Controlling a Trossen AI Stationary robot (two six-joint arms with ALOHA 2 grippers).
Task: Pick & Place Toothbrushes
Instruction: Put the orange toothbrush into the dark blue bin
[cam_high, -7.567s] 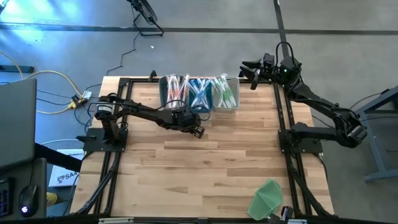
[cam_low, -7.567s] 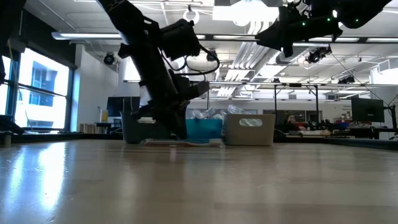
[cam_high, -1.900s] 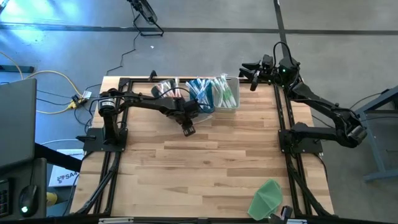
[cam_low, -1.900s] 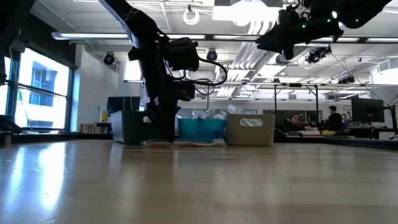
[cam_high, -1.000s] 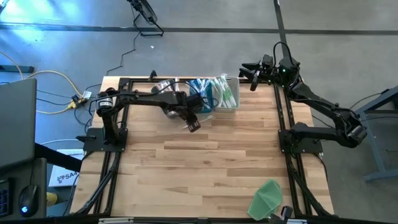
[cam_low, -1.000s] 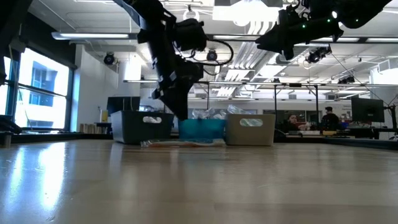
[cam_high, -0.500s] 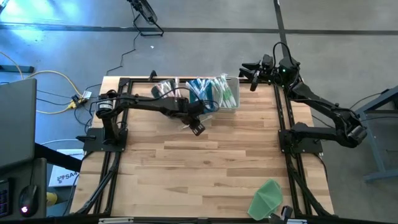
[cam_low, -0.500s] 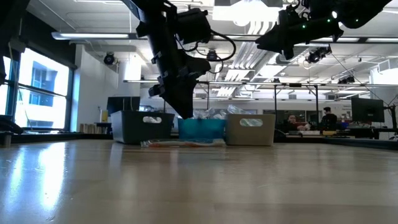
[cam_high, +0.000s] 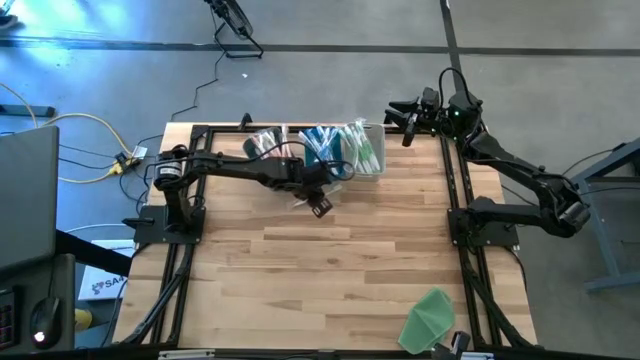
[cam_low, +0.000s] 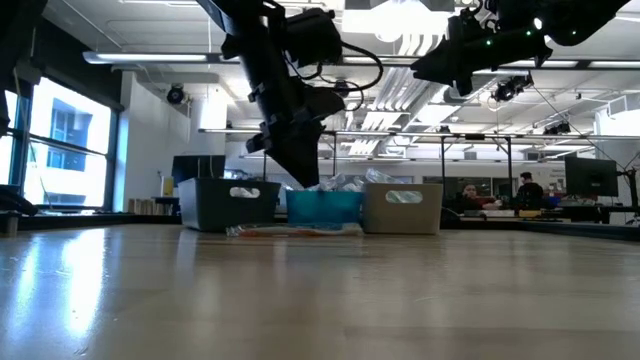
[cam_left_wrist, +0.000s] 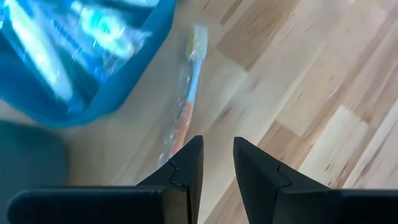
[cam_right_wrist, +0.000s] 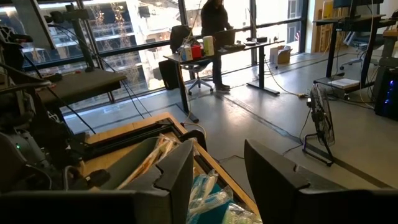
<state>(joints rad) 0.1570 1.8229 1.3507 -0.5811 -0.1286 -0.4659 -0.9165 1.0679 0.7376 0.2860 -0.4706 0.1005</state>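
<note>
One toothbrush (cam_left_wrist: 186, 93) in clear wrap, pink-orange and light blue, lies flat on the wood in front of the blue bin (cam_left_wrist: 74, 99); in the low view it shows as an orange streak (cam_low: 290, 230). My left gripper (cam_left_wrist: 217, 142) hangs open above the table near this toothbrush, slanting down, with nothing between its fingers (cam_high: 320, 207). More toothbrushes stand bunched in the dark bin (cam_high: 262, 145), the blue bin (cam_high: 325, 155) and the pale bin (cam_high: 366, 150). My right gripper (cam_high: 403, 122) waits open, level and raised over the far right corner.
The three bins stand in a row along the table's far edge (cam_low: 320, 207). A flat green sheet (cam_high: 428, 318) lies at the near right corner. Bare wood (cam_high: 330, 270) spreads across the middle and near side of the table. People stand in the room beyond.
My left gripper has risen a little and has rolled somewhat about its own axis. Its fingers have opened a little.
</note>
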